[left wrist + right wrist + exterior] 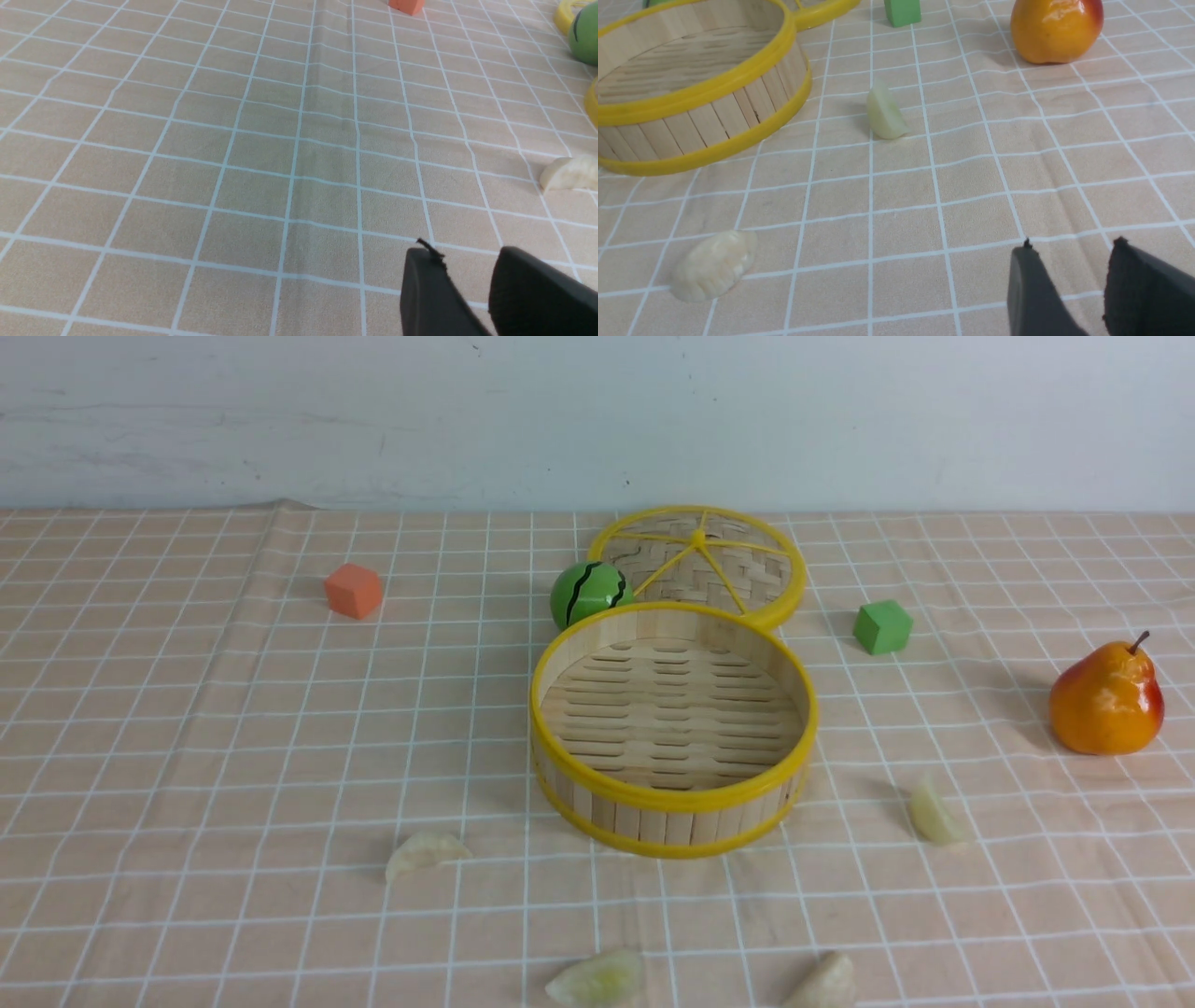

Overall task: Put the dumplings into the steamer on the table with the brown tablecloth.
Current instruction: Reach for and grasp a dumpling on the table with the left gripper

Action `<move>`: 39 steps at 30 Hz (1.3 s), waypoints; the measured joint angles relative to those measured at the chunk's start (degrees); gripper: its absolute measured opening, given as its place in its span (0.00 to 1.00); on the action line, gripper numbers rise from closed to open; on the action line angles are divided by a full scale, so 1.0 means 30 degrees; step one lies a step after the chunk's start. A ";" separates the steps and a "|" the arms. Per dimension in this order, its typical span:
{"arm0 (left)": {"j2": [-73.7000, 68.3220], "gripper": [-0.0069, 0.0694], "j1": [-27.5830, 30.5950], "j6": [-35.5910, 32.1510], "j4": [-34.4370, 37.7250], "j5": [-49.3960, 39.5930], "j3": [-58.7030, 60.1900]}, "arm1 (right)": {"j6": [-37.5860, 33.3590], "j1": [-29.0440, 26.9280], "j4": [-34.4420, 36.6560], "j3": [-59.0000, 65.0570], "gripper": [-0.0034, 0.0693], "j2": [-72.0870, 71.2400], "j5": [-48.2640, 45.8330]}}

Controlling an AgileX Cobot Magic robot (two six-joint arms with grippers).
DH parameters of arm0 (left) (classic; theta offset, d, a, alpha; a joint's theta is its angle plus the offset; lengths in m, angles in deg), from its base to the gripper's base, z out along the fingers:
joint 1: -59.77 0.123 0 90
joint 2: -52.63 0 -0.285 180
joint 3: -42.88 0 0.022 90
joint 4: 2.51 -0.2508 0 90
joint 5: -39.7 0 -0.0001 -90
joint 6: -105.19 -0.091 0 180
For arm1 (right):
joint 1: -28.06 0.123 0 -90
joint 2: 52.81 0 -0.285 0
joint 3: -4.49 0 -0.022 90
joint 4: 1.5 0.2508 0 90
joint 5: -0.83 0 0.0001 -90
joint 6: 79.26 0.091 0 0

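**All four dumplings lying outside the steamer; both claws hanging empty**

The steamer (668, 800) is sitting open at mid-tabletop on the brown tablecloth (233, 728). Its slatted floor is showing bare, with nothing lying in it. Its lid (709, 565) is lying flat just behind the back rim, so the basket is standing ready to be loaded from above.

The dumplings are lying scattered on the cloth around the steamer's near side, none touching it:
- The left dumpling (425, 852) is lying near the front-left of the wall.
- The right dumpling (934, 814) is lying near the front-right.
- The near-left dumpling (597, 980) and near-right dumpling (826, 983) are lying at the bottom edge of the front view.

The left claw (472, 291) is hovering over bare cloth, its fingers apart with only grid lines showing between them. It is gripping nothing, and the left dumpling is lying well apart from it.

The right claw (1083, 291) is hanging the same way, fingers apart and empty. The near-right and right dumplings are lying ahead of it.

A striped green ball (586, 593), an orange cube (354, 590), a green cube (882, 626) and a pear (1106, 700) are standing farther back. They are likely not blocking any path.

Judgement: the task is looking barely begun. Each arm is seemingly waiting on its own side so it can take the dumplings nearest it. The glossy skins are probably going to be slippery, so each pinch will need centring.
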 joint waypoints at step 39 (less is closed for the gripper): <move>0.0000 0.40 0.0000 1.0095 1.6881 0.0687 -0.1266 | 0.2757 0.0000 1.4762 -0.0016 0.38 0.0000 -0.0769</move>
